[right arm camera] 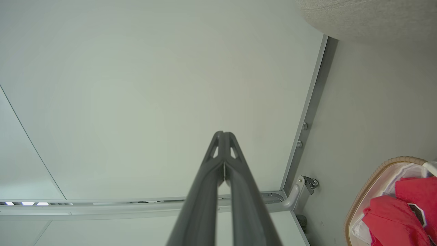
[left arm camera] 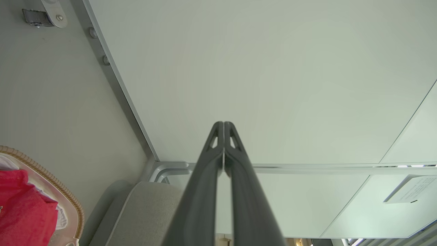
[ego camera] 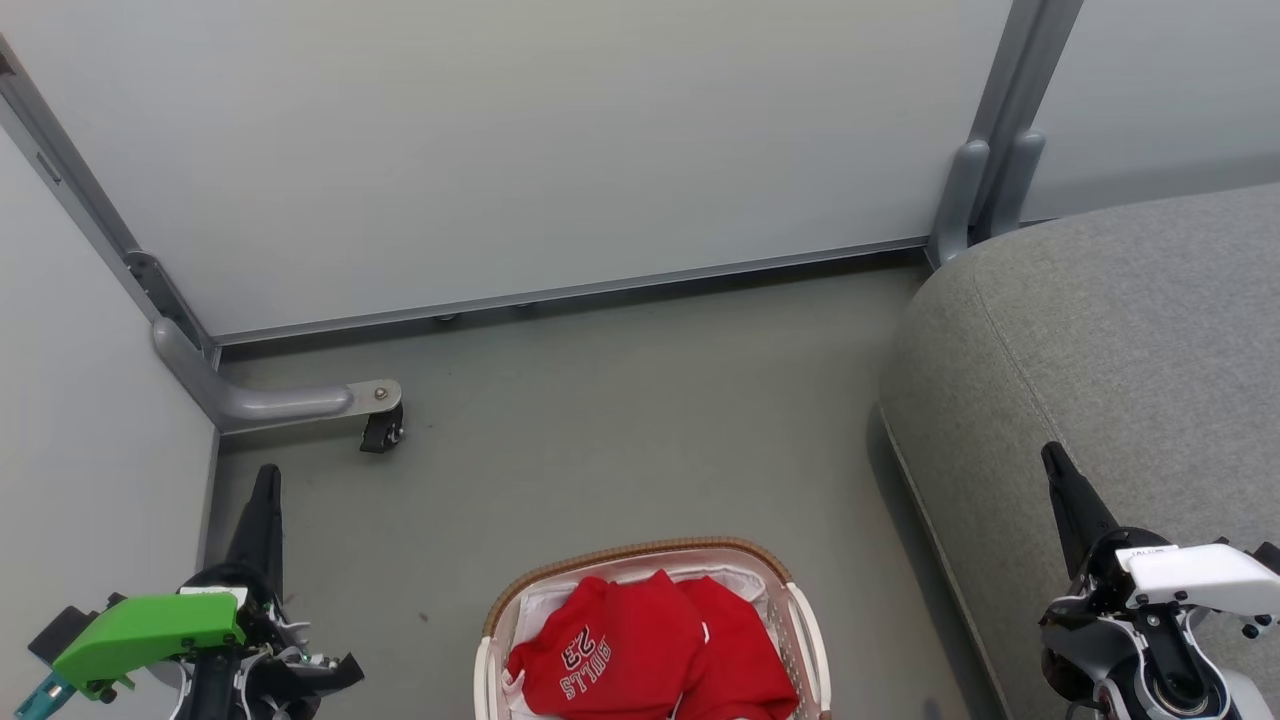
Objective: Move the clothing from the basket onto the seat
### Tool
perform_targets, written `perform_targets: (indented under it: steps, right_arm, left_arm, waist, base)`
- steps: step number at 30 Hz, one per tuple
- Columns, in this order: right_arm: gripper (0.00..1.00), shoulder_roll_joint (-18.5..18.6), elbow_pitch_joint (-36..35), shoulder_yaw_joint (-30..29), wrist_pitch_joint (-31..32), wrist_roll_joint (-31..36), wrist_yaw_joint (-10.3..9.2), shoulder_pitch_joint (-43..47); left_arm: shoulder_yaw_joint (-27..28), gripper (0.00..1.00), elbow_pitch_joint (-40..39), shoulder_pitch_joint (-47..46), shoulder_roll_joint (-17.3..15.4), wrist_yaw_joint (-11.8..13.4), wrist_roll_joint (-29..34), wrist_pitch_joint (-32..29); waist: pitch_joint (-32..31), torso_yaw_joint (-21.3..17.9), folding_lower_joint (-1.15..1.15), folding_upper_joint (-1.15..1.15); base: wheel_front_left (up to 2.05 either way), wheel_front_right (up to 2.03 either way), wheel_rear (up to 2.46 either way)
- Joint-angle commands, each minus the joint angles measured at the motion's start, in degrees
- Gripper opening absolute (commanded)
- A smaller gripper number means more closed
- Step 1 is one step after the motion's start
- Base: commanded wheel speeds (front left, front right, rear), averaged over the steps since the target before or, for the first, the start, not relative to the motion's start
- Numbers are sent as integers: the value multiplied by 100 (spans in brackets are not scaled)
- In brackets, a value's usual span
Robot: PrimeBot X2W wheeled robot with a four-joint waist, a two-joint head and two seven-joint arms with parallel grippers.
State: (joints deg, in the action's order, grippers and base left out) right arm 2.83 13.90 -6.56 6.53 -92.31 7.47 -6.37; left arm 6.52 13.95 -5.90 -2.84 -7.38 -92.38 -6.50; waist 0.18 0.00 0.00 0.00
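Observation:
The white basket [ego camera: 805,640] with its brown woven rim stands on the floor at the bottom centre of the head view. Two red garments [ego camera: 640,650] lie bunched inside it, one showing small white "BULLS 23" lettering [ego camera: 580,665]. The grey seat [ego camera: 1130,360] fills the right side, just right of the basket. My left gripper [ego camera: 266,478] is shut and empty at the lower left, well left of the basket. My right gripper [ego camera: 1052,458] is shut and empty over the seat's front edge. The wrist views show the basket rim [left arm camera: 51,181] [right arm camera: 372,177], red clothing [left arm camera: 24,212] [right arm camera: 396,222] and shut grippers [left arm camera: 223,123] [right arm camera: 223,133].
Pale partition panels [ego camera: 520,140] close off the back and left. A grey metal foot with a black caster [ego camera: 382,430] sticks out onto the floor at the left. Another upright post [ego camera: 985,190] stands behind the seat. Bare grey floor [ego camera: 640,430] lies between the basket and the back panel.

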Motion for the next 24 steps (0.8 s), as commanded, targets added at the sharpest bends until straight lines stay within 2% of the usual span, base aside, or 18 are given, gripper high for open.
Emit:
perform_targets:
  steps: [1,5,6,15,24]
  right_arm:
    - [0,14,6,-14,6,24,4,45]
    - [0,14,6,-15,6,24,4,45]
    - [100,-4,14,2,-2,4,0,0]
    - [100,34,63,164,-221,355,0,-46]
    - [100,46,52,219,-463,1322,1,-108]
  left_arm:
    - [16,0,3,-61,-10,-22,44,-16]
    - [15,0,3,-61,-10,-22,39,-17]
    - [-2,100,13,6,3,1,8,4]
    - [-67,100,144,25,-23,4,266,221]
    - [-36,100,126,17,-27,1,1260,463]
  waist:
    - [0,0,0,0]
    - [0,0,0,0]
    - [0,0,0,0]
    - [9,4,0,0]
    - [25,11,0,0]
  base:
    - [0,0,0]
    - [0,0,0]
    - [0,0,0]
    - [0,0,0]
    - [0,0,0]
